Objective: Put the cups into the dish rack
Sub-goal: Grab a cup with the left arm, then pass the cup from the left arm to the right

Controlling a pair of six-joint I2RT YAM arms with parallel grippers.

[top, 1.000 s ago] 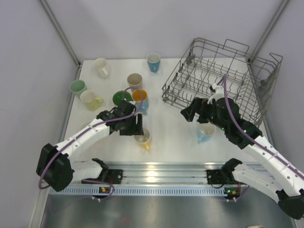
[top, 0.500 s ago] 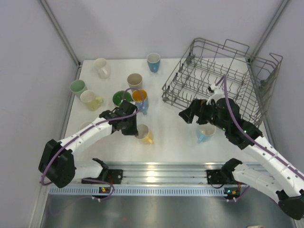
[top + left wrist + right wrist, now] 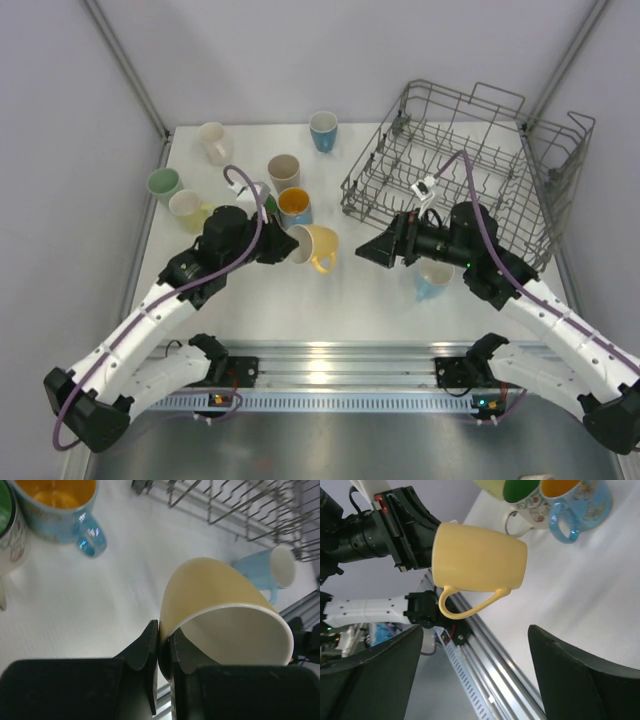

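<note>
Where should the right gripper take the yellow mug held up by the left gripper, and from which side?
Probably across the body of the yellow mug, at its bare base end, coming from the dish rack side. The left gripper pinches the rim, the base points toward the open right gripper, and the handle sticks out sideways.

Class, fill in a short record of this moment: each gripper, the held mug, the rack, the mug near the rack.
Left gripper: fingers shut on the rim of the yellow mug, held tilted above the table
Right gripper: fingers open, empty, facing the yellow mug
Dish rack: no cup seen inside
Light blue mug: upright on the table, near the rack
</note>
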